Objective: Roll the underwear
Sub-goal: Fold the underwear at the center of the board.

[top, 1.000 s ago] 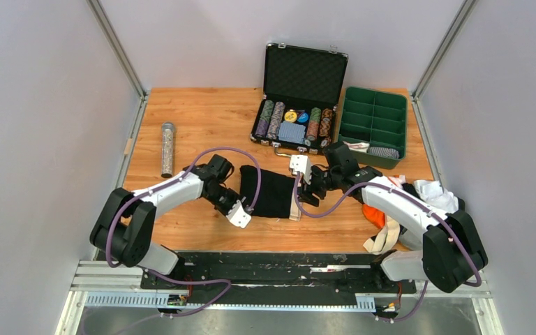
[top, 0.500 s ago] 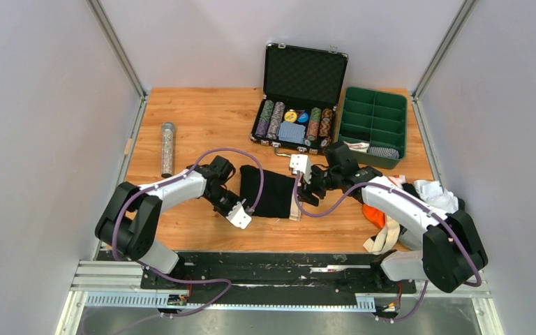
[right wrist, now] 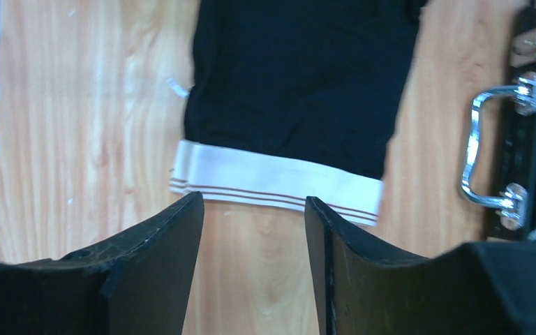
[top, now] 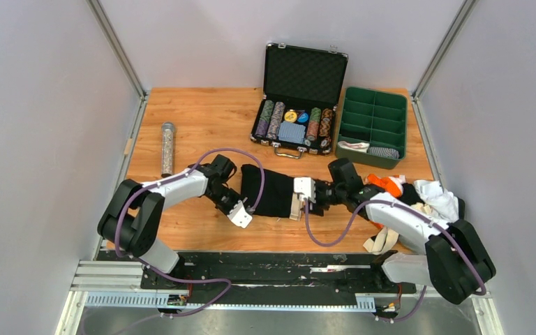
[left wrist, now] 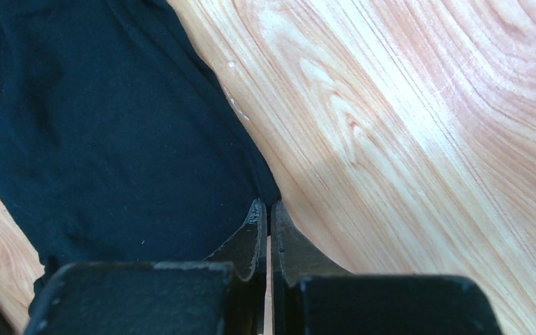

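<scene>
Here, black underwear (top: 269,190) lies between clenched left claw (left wrist: 266,206) and spread right claw (right wrist: 253,202).

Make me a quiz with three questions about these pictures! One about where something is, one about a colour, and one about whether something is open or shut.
1. Where is the black underwear?
A. In a drawer
B. Flat on the table
C. Hanging on a hook

2. What colour is its waistband?
A. White
B. Purple
C. Green

3. How is the right gripper?
A. Shut on a sock
B. Shut tight and empty
C. Open

Answers: 1 B, the cloth lies spread on the wood. 2 A, the right wrist view shows a white band with thin stripes. 3 C, a wide gap shows between its fingers.
</scene>
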Robot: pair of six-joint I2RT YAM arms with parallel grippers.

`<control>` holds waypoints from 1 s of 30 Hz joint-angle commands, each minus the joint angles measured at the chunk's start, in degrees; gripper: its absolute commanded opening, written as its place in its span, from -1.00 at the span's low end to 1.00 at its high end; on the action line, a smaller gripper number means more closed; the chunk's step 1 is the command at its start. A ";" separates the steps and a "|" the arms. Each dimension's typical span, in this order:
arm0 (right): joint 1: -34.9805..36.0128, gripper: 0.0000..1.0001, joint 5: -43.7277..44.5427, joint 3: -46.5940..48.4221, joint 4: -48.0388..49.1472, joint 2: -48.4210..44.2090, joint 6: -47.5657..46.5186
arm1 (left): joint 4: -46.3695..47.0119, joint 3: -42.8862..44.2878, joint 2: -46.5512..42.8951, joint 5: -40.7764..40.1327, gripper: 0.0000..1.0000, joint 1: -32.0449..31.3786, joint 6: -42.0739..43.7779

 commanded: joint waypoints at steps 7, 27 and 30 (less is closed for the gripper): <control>1.48 0.09 -8.98 -5.97 6.76 2.13 -19.55 | -7.41 0.65 0.05 -1.80 -1.00 -0.21 -0.43; 4.72 -0.23 -11.08 -0.87 -2.35 10.52 -23.60 | -6.10 1.35 0.34 -1.63 -1.00 -0.23 -3.18; 5.01 -0.24 -9.69 -0.83 -2.78 11.05 -23.69 | -6.47 1.54 0.37 -1.55 -1.00 -0.20 -3.06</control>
